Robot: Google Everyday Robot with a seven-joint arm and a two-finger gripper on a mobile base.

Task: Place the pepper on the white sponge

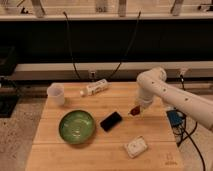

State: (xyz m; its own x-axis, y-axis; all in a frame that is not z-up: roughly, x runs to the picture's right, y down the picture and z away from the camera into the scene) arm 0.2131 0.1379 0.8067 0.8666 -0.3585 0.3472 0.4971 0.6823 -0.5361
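**Pepper carried at the tool, sponge not yet reached**

The transport step is judged to be in hand. The tool [135, 107] is seen at the end of the white arm, which reaches in from the right, and it is poised over the right-centre of the wooden tabletop [50, 155]. The small red-brown pepper [133, 111] is seen at the tool's tip and appears to be clamped there, clear of the wood rather than resting on it. The white sponge [136, 146] lies flat near the front edge, below the tool in the view and apart from it, with nothing on it.

1 object is found close to the path: the black phone [111, 120], just left of the tool and up-left of the sponge. The green bowl [76, 126] sits farther left, and the white cup [56, 93] and the toppled white bottle [95, 88] are well apart at the back.

For the next move, the tool would need to be brought toward the front edge until the pepper is centred over the sponge, then lowered before release. Because the pad is small, a careful alignment is called for, so that the pepper is not dropped beside it.
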